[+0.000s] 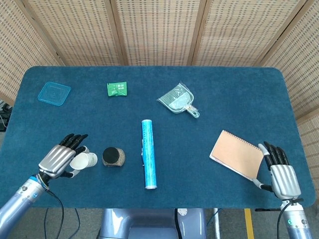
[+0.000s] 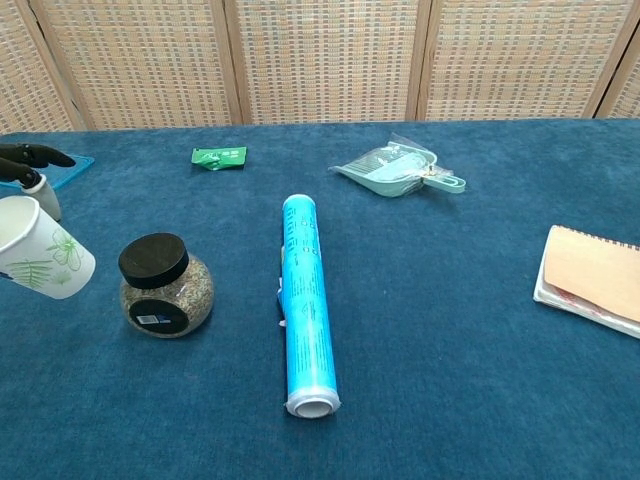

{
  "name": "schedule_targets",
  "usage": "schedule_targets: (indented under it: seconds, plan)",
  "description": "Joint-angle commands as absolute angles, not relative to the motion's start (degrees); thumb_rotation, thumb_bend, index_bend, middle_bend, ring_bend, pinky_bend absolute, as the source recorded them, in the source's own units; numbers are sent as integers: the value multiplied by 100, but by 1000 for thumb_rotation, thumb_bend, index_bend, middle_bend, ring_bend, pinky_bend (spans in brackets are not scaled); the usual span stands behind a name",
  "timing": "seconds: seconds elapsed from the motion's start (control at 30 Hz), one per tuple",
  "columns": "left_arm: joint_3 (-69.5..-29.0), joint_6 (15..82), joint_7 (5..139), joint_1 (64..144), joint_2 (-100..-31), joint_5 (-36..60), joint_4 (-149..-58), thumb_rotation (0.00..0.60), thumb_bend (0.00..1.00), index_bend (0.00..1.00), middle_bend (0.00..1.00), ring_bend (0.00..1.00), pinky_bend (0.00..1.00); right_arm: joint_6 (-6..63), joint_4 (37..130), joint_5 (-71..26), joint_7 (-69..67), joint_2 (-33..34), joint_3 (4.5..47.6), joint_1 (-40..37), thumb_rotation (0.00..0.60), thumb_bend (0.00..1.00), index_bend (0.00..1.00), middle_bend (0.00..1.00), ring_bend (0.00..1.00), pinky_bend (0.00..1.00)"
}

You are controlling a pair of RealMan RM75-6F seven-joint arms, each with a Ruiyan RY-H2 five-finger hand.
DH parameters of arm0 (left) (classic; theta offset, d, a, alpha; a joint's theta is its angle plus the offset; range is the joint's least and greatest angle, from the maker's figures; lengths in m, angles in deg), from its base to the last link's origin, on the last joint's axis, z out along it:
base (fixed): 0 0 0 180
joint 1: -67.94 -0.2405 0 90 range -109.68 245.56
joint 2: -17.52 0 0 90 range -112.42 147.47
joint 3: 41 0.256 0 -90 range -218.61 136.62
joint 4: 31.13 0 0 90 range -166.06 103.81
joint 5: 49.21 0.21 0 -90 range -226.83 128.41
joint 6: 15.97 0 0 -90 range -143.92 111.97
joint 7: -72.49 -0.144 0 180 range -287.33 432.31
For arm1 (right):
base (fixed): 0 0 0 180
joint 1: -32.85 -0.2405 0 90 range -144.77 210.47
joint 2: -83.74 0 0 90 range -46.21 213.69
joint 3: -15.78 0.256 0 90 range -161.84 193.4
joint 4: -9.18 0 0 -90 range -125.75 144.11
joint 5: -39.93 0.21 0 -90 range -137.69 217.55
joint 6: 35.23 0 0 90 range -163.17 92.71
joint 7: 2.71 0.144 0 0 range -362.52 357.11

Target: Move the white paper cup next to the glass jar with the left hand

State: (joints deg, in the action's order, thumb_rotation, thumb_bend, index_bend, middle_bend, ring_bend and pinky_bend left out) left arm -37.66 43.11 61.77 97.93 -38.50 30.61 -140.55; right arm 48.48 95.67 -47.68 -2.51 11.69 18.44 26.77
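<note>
The left hand [image 1: 61, 159] grips the white paper cup [image 1: 85, 160] near the front left of the table [image 1: 224, 89], its dark fingers [image 1: 75, 141] reaching over the top of the cup. The cup is tilted, its mouth leaning toward the hand, and it is just left of the glass jar [image 1: 113, 156]; the chest view shows a small gap between cup [image 2: 42, 262] and jar [image 2: 165, 287]. The cup's base is clear of the cloth. The right hand [image 1: 280, 172] hovers at the front right corner with its fingers spread and nothing in it, just beside the notebook [image 1: 236, 154]. A blue roll [image 1: 148, 153] lies right of the jar. Farther back are a dustpan [image 1: 179, 100], a green packet [image 1: 116, 88] and a blue lid [image 1: 54, 93].
</note>
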Motion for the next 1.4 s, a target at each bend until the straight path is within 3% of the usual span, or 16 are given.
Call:
schedule_targets:
  seconds: [0.03,0.33,1.4]
  plan:
    - [-3654,4344,6319,9731,-3751,3445,-14114,600,296,297,0,0,0,4858,9575,-4767,-269,1165,1842,2684,600,4,0,0,0,0]
    - [-3616,4245,6146,9781,-3773,3931,-14301,600,297,291,0,0,0,4838,9576,-4742,-242,1175,1851,2680,600,5,0,0,0,0]
    - [-3784,3827,4416,9960,-4724,3589,-14149,600,296,277,0,0,0,4841,9601,-4728,-135,1233,1865,2686,600,3,0,0,0,0]
